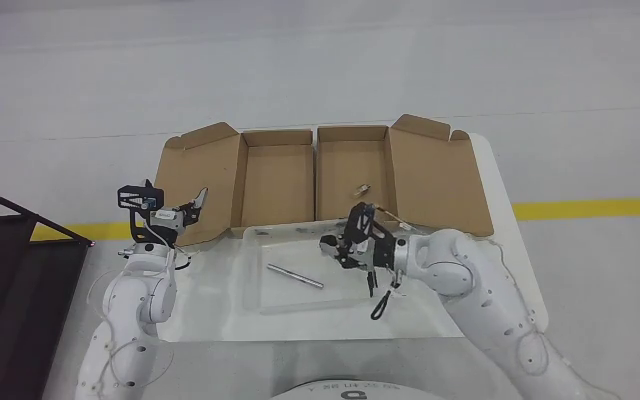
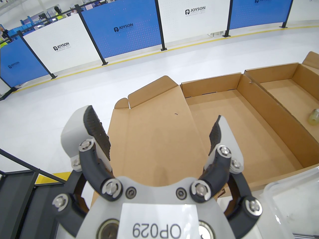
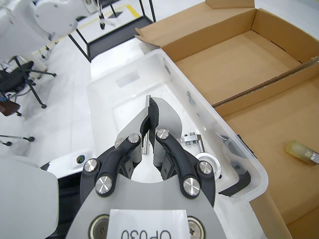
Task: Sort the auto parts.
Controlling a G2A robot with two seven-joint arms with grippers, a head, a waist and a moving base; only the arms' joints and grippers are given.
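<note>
While the right gripper [image 3: 152,105] is hovering over the clear bin [image 1: 248,275] with fingers pressed together on nothing, the steel rod [image 1: 295,276] is lying mid-bin, toward the bin's left end from them, its long axis slanting far-left to near-right. The left gripper [image 2: 154,115], fingers spread, is hanging farther off over a cardboard box flap [image 2: 154,135]; the top view is showing the rod-to-finger gap that the right wrist view is hiding.

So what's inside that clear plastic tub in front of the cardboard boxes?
A metal rod, a small metal clamp, a silver ring and a curved black piece lie in the tub. The right gripper above hides part of the rod and the floor beneath it.
</note>
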